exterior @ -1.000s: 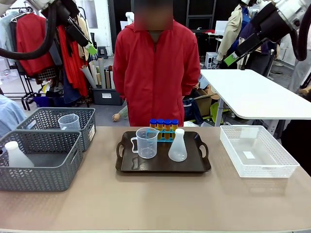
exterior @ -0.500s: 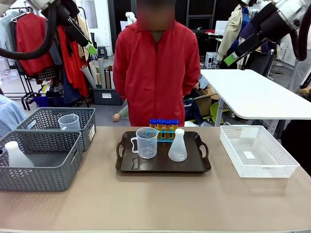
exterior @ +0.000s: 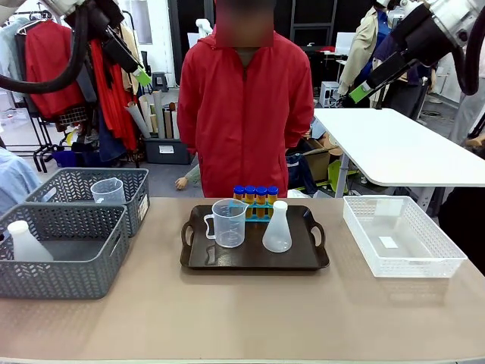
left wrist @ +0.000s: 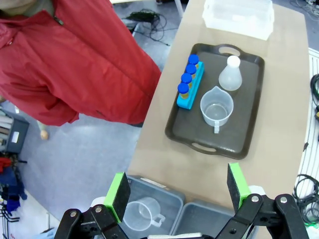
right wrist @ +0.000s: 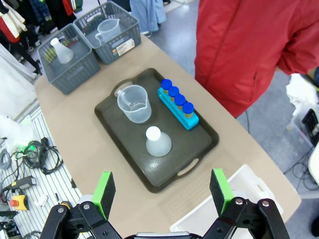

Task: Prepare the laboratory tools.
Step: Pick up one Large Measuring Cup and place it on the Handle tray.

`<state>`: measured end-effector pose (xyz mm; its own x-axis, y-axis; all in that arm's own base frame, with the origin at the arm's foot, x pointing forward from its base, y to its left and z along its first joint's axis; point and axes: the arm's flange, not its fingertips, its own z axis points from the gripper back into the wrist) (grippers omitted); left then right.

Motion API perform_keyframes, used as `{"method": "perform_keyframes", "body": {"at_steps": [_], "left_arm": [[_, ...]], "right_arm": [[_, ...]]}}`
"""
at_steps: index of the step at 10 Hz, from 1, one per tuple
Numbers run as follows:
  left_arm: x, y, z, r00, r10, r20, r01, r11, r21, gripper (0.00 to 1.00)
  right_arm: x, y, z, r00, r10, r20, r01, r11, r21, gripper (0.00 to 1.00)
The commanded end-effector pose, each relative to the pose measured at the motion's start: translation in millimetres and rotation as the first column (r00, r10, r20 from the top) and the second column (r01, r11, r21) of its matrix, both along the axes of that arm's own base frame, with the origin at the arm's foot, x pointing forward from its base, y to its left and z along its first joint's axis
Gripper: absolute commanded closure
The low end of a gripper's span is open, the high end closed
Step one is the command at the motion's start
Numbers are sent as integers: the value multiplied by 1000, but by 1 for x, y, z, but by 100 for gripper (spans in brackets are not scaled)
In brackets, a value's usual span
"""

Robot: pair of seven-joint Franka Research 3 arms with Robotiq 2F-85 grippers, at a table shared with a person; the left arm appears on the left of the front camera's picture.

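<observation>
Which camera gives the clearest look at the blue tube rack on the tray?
The right wrist view: the blue tube rack lies unobstructed, seen from above with all four capped tubes. The left wrist view shows it too, smaller. In the front view the measuring beaker and conical flask partly hide it.

two grey baskets on the left, white mesh bin right, person in red jacket behind the table
</observation>
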<state>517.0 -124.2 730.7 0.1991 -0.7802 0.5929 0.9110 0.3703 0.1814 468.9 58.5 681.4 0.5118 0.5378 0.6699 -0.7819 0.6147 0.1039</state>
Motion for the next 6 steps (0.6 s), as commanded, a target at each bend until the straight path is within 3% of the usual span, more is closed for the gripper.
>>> {"method": "perform_keyframes", "body": {"at_steps": [1,6], "left_arm": [[-1,1,2,1000,2,3,-2,1000,-4,0],[-1,1,2,1000,2,3,-2,1000,-4,0]], "right_arm": [[-1,0,1,1000,2,0,-2,1000,12,0],[-1,0,1,1000,2,0,-2,1000,12,0]]}}
